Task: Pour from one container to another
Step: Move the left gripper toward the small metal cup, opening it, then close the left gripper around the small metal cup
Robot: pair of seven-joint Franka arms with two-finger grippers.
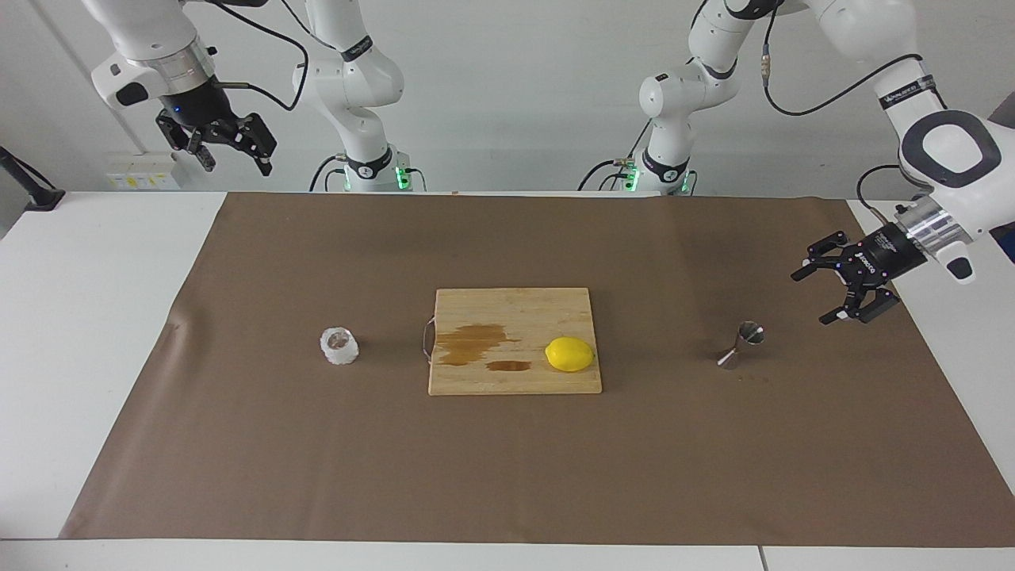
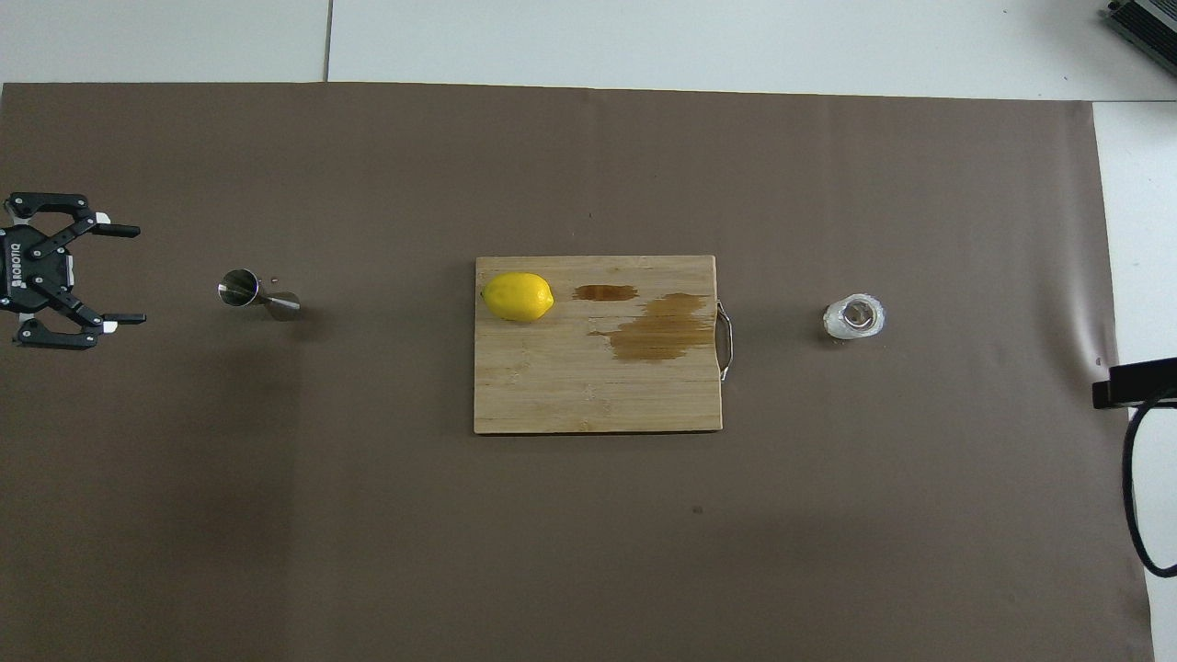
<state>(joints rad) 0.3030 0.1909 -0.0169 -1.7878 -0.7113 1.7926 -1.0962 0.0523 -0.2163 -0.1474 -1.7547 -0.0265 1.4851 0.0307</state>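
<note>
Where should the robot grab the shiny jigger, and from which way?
Probably at the narrow waist of the jigger, coming level from the left arm's end of the table. It stands upright, two cones meeting there, so fingers would sit in the dip. The open left gripper already points that way.

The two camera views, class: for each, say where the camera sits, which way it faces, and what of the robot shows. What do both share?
Facing view: high across the table, looking at both arms' bases; open left gripper beside the jigger, open right gripper waiting raised.
Overhead view: above the robots' end, looking steeply down; left gripper and part of the right.
Shared: jigger, glass cup, lemon, cutting board.
</note>
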